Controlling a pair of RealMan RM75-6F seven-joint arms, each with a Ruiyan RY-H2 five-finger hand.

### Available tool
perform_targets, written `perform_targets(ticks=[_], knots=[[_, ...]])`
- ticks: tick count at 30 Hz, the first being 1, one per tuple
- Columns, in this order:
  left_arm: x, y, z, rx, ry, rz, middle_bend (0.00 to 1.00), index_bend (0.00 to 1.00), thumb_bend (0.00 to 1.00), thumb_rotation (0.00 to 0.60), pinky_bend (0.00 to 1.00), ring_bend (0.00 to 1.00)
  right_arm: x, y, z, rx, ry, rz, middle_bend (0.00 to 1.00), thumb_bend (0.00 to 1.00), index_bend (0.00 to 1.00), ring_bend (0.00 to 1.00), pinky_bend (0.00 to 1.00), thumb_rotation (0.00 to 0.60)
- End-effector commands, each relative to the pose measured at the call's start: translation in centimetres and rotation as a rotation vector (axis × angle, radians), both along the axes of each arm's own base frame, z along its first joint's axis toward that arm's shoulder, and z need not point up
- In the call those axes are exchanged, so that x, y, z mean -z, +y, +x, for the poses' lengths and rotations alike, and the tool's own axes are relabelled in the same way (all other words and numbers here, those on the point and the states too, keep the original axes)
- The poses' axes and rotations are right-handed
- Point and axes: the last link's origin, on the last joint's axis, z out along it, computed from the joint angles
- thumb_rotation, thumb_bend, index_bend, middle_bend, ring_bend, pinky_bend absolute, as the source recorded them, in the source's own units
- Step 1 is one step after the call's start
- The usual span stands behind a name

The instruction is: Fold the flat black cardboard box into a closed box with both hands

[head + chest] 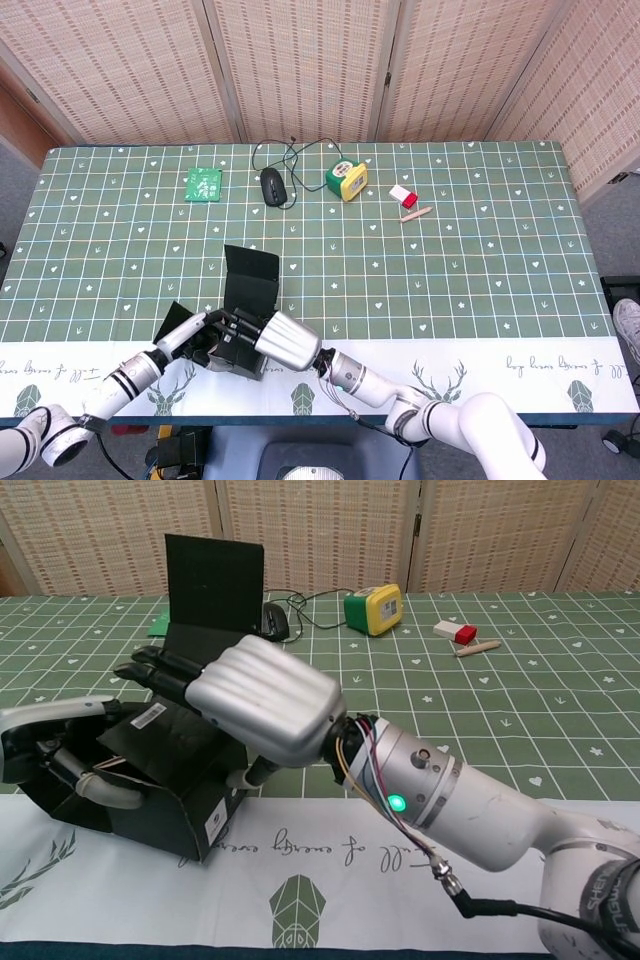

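The black cardboard box (165, 790) (247, 290) stands partly formed at the table's front edge, left of centre, its lid flap (215, 582) upright at the back. My right hand (262, 702) (285, 340) rests on the box's top with dark fingers (160, 670) stretched leftward over it. My left hand (60, 745) (190, 335) is at the box's open left end, its fingers curled into the opening and gripping the wall. A white label (148, 716) shows on the box top.
At the back of the table lie a black mouse (273, 186) with its cable, a yellow-green cube (346, 179), a green packet (204, 184), a red-white eraser (402, 196) and a small stick (416, 213). A white printed strip (330, 865) borders the front edge.
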Motion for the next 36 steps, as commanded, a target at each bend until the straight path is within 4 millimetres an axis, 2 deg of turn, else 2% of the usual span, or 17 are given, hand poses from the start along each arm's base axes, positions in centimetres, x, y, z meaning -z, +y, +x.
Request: perform_targets(ticks=[1, 11, 16, 25, 36], knots=[[0.1, -0.1, -0.1, 0.002, 0.001, 0.002, 0.24, 0.19, 0.09, 0.6, 0.98, 0.66, 0.0, 0.2, -0.3, -0.009, 0.002, 0.0, 0.04, 0.17, 0.0, 0.69, 0.94, 0.6], [0.2, -0.4, 0.0, 0.031, 0.02, 0.004, 0.19, 0.15, 0.09, 0.6, 0.98, 0.66, -0.1, 0.8, -1.3, -0.012, 0.007, 0.016, 0.03, 0.17, 0.0, 0.69, 0.94, 0.6], [0.4, -0.5, 0.0, 0.037, 0.028, -0.002, 0.19, 0.15, 0.09, 0.6, 0.98, 0.66, 0.0, 0.8, -1.2, -0.018, 0.0, 0.031, 0.1, 0.17, 0.01, 0.69, 0.94, 0.6], [0.5, -0.6, 0.0, 0.04, 0.033, -0.002, 0.19, 0.16, 0.09, 0.6, 0.98, 0.66, 0.0, 0.8, -1.4, -0.043, 0.031, 0.058, 0.26, 0.18, 0.23, 0.73, 0.96, 0.6], [0.7, -0.6, 0.3, 0.05, 0.035, -0.012, 0.19, 0.16, 0.09, 0.6, 0.98, 0.66, 0.0, 0.8, -1.9, -0.049, 0.085, 0.093, 0.29, 0.2, 0.26, 0.74, 0.96, 0.6]])
